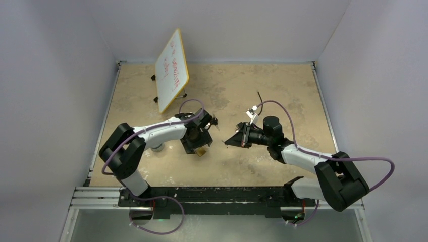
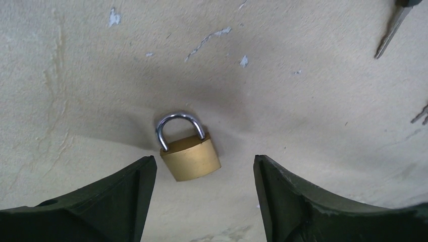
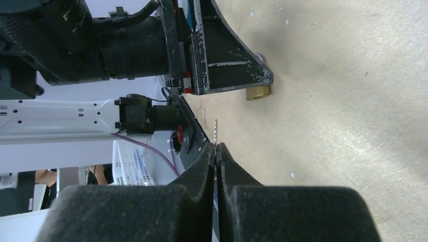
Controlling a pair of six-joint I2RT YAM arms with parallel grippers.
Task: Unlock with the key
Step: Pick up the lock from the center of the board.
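Left wrist: padlock between spread jaws; right jaws pinch key.

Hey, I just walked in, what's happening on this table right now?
Two robot arms are setting up to unlock a padlock. It lies flat on the table, shackle closed. The left gripper hangs open over it, one finger on each side, not gripping. The right gripper is shut on the key, whose blade points toward the lock but is not in it.
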